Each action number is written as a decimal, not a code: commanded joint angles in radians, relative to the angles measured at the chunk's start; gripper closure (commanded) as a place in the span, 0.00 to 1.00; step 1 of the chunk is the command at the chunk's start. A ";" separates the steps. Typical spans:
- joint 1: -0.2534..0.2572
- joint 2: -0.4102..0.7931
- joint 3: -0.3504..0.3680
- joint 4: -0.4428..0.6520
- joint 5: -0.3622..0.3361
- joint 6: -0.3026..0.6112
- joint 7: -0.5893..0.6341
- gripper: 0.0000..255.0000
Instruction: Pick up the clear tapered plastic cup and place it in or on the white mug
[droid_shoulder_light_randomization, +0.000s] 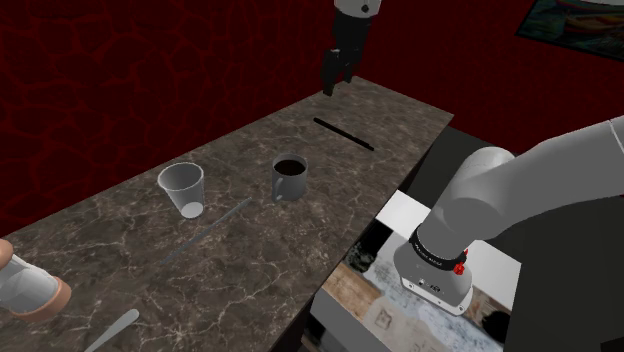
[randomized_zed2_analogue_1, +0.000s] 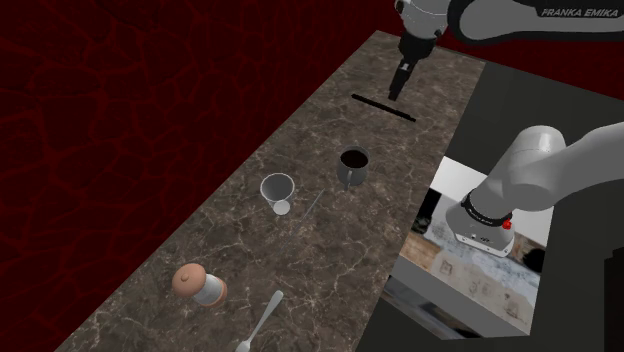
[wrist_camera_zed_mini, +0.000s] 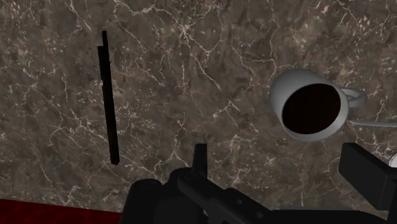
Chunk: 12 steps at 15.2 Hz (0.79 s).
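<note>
— Black fingers (wrist_camera_zed_mini: 200, 164) sit closest to the lens. Are they holding anything?
— No. My gripper (wrist_camera_zed_mini: 275, 151) is spread wide with nothing between the jaws. It hangs high over the far end of the marble counter (droid_shoulder_light_randomization: 120, 260), near a thin black stick (wrist_camera_zed_mini: 109, 102).
— And the cup?
— The clear tapered cup (droid_shoulder_light_randomization: 183, 189) stands upright, mouth up, well apart from me down the counter. The mug (droid_shoulder_light_randomization: 290, 178), pale grey with a dark inside, stands near it and closer to me.
— So what's the job right now?
— Reaching, I judge, since nothing is grasped yet. I should pass above the mug rather than beside it. Then I come down with one jaw on either side of the cup's wall, below the rim. A thin grey rod (droid_shoulder_light_randomization: 218, 222) lies just beside the cup's foot, and I must keep off it.
— Risks?
— The cup looks like light plastic with sloping sides. Squeeze hard and it may slip upward or buckle. I'd close gently around the middle and lift straight up.
</note>
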<state>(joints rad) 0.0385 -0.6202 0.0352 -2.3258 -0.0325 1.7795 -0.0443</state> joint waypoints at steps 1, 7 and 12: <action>0.014 0.047 0.025 0.007 0.024 0.031 0.035 0.00; 0.051 0.206 0.094 0.051 0.081 0.123 0.125 0.00; 0.079 0.354 0.146 0.118 0.113 0.191 0.196 0.00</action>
<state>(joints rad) 0.1129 -0.3000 0.1719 -2.2247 0.0752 1.9553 0.1385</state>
